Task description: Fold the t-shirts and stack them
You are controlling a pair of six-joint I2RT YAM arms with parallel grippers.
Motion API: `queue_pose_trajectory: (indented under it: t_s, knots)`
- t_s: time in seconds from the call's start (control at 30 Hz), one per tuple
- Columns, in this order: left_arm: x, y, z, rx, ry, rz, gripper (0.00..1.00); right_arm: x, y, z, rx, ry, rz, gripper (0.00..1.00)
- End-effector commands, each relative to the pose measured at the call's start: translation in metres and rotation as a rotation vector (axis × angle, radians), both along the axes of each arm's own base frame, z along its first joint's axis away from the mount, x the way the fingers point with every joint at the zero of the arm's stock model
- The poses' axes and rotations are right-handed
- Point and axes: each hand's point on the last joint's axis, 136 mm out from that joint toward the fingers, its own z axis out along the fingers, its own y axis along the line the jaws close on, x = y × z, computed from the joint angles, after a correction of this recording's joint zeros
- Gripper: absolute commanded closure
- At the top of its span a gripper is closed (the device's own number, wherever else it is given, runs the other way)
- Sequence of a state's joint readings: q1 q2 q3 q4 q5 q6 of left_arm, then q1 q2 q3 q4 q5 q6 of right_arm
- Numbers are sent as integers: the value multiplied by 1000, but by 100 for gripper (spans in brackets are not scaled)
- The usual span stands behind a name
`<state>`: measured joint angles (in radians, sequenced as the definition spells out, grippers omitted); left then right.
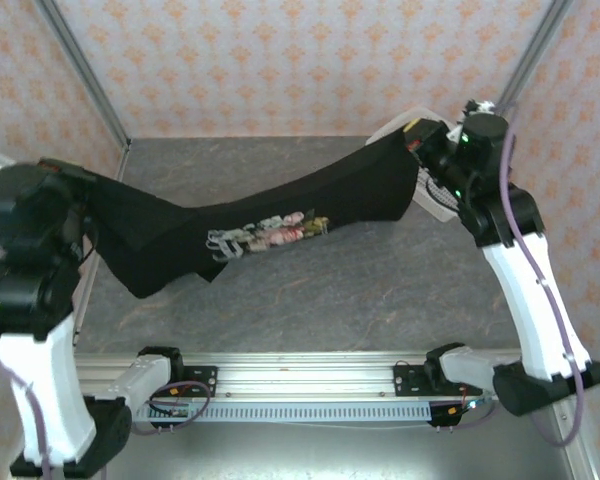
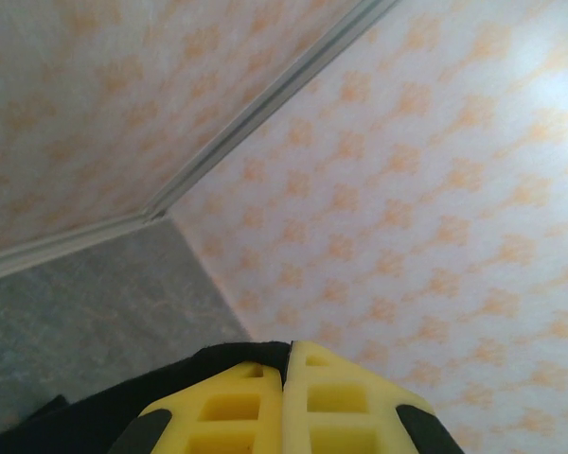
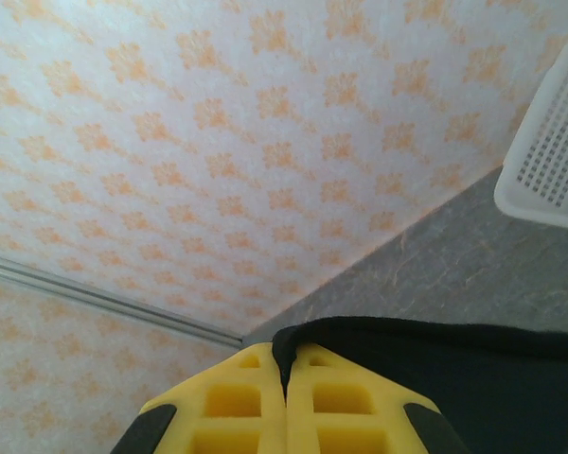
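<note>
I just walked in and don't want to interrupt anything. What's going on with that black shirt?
Both arms are handling one black t-shirt. The left gripper is shut on one end of it and the right gripper is shut on the other. The shirt hangs stretched between them and sags toward the grey table, with its floral print facing up. No fold has been made yet. A white mesh basket sits at the far right, beside the right arm.

A black t-shirt is strung across the grey table, pinched at one end by the left pincer and at the other by the right pincer (that end sits farther back). Its floral print faces up around the middle. A white basket stands far right.
</note>
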<state>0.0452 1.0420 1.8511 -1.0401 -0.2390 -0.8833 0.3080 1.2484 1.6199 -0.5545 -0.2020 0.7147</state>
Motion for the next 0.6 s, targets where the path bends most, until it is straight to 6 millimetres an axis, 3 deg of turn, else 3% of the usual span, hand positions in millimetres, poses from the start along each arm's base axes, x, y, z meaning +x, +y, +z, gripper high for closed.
queue_pose_trajectory:
  t_s: [0.0, 0.17, 0.23, 0.3, 0.43, 0.5, 0.57]
  knots:
    - [64, -5, -45, -52, 137, -38, 100, 53, 30, -49, 48, 122, 71, 100]
    - [150, 1, -79, -94, 223, -127, 100, 126, 59, -84, 96, 165, 146, 100]
    - [180, 4, -81, -126, 208, -168, 100, 152, 65, -84, 93, 146, 167, 100]
    - [201, 9, -67, -117, 170, -195, 100, 175, 65, -71, 88, 109, 176, 100]
    - [209, 13, 28, -2, -37, -226, 100, 202, 48, 2, 104, -55, 152, 100]
    - [194, 11, 84, 71, -172, -230, 100, 202, 30, 50, 135, -166, 122, 100]
    - [163, 11, 141, 140, -338, -200, 100, 194, 6, 98, 193, -282, 79, 100]
